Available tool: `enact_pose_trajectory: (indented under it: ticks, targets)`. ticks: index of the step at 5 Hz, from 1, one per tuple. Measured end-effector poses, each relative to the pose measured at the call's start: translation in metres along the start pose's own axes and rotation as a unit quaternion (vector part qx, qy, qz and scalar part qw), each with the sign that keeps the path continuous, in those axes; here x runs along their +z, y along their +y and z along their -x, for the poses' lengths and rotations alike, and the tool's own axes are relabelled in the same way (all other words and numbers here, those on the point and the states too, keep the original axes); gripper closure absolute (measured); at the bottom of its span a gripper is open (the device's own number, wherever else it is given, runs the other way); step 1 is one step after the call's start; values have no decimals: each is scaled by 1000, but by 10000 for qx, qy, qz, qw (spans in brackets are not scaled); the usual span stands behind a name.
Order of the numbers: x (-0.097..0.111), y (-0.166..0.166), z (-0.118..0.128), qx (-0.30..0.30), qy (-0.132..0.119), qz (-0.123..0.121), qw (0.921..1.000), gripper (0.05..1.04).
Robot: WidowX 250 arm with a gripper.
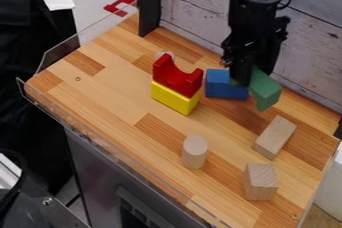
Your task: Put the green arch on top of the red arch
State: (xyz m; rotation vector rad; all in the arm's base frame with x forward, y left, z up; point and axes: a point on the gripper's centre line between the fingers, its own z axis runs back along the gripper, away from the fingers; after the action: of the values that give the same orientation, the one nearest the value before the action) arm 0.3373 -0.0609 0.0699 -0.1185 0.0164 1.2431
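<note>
Green arch (266, 90), one: beside the blue block (225, 84), pinched in the claw (244, 76). Probably light, stiff and smooth, not fragile; best held across its middle, squarely, lest it pivot over the red arch (176, 76).

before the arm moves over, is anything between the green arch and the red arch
Yes: the blue block stands on the tabletop between the green arch, at the gripper, and the red arch. Nothing visible sits on the red arch.
</note>
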Motion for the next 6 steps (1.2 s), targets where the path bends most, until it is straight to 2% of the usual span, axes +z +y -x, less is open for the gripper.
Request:
enact_pose_trajectory:
  ticks: [1,2,4,6]
  targets:
    - [13,6,-11,162,-32,153,9997,539]
    - [27,27,-37,577,-122,148,9981,539]
    - [53,55,-63,1128,-209,347,9928,539]
    - [55,64,-73,1338,-206,331,9902,539]
